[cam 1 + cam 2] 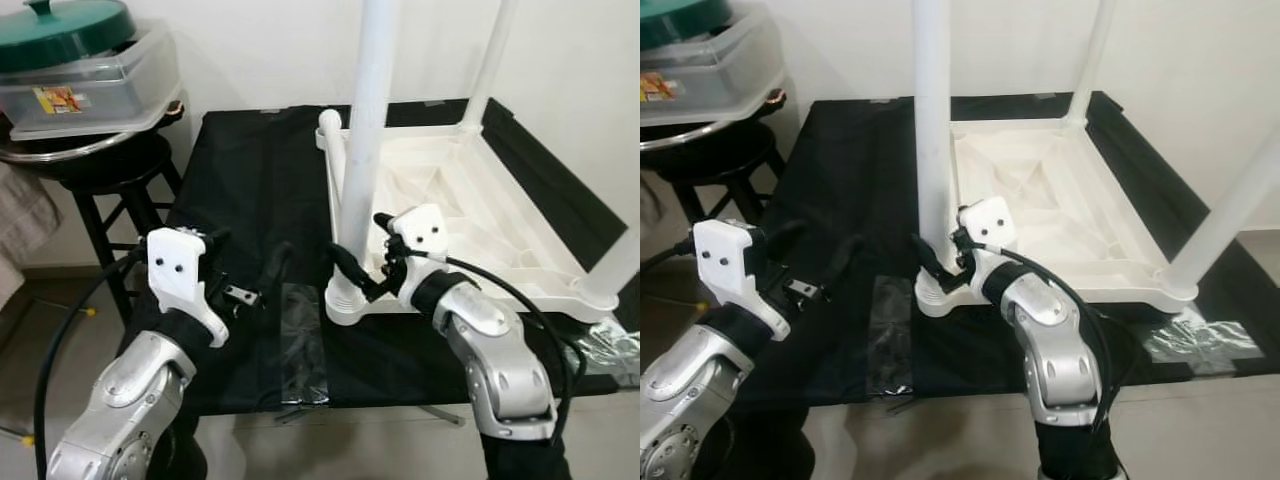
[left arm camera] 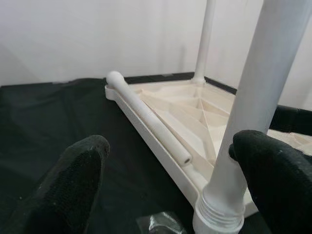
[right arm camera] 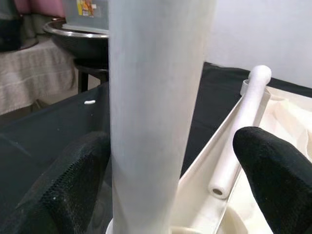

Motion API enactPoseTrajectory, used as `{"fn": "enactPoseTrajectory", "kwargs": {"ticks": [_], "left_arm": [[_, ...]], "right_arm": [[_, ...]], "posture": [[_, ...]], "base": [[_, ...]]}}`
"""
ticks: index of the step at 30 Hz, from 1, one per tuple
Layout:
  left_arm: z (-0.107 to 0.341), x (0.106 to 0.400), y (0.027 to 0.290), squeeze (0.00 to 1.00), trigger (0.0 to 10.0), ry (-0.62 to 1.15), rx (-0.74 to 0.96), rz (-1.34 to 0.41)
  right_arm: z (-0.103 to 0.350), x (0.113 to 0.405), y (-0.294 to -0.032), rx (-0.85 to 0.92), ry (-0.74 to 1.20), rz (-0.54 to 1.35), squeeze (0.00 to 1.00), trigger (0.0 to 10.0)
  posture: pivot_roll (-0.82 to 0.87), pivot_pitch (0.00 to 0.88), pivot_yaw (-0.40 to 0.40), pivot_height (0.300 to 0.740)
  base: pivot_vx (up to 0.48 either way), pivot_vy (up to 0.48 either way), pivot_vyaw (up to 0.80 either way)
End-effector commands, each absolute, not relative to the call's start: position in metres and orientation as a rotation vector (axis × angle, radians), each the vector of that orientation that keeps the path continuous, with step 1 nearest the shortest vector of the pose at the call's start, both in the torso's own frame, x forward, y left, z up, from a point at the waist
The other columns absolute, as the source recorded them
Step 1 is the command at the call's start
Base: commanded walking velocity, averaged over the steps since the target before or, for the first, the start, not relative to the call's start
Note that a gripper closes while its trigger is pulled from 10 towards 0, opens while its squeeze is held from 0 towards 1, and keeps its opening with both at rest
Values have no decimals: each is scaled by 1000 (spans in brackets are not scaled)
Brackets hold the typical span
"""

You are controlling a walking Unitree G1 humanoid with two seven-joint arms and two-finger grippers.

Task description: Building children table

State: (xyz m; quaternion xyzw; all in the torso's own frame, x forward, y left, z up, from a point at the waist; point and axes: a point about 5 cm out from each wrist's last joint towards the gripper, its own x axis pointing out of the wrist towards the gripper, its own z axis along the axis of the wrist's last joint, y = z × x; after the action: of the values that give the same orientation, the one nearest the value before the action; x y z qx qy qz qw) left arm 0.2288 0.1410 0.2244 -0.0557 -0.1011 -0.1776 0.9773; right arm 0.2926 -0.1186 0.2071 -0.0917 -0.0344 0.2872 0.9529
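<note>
At my far left a black wooden stool (image 1: 110, 190) carries a steel bowl, a clear plastic lidded box (image 1: 95, 85) and a dark green lid (image 1: 62, 28). The box has a yellow and red label (image 1: 56, 99), but its writing is too small for me to read.

My left gripper (image 1: 262, 272) hovers over the black cloth-covered table (image 1: 250, 180), fingers spread wide and holding nothing, just left of the near corner leg. A strip of clear plastic wrapping (image 1: 300, 345) lies on the cloth below it.

The white plastic children's table top (image 1: 460, 215) lies upside down on the right half of the cloth. A tall white plastic leg (image 1: 368, 130) stands upright in its near left corner socket, another white leg (image 1: 492, 60) stands at the far corner, and a third leg (image 1: 1230, 215) at the near right corner. One loose white leg (image 2: 148, 119) lies flat along the left rim.

My right gripper (image 1: 358, 268) is at the base of the near left leg, its fingers (image 3: 63, 185) open on either side of the tube, one close against it.
</note>
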Motion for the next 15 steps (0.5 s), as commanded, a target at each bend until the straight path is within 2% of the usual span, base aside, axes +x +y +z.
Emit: {"fn": "enactPoseTrajectory", "kwargs": {"ticks": [1,10,15], "left_arm": [[222,231,145,0,10000,-176,-107,-342],[229,232,141,0,10000,-182,-64,-325],[235,227,142,0,10000,-199,-41,-301]], "right_arm": [[210,289,-116,-177,-79,599,0,10000],[218,287,-112,-173,-95,648,0,10000],[219,284,-113,-179,-86,655,0,10000]], "posture": [[-38,46,27,740],[-38,53,12,740],[-42,91,-6,740]], "base": [[0,0,0],[0,0,0],[0,0,0]]}}
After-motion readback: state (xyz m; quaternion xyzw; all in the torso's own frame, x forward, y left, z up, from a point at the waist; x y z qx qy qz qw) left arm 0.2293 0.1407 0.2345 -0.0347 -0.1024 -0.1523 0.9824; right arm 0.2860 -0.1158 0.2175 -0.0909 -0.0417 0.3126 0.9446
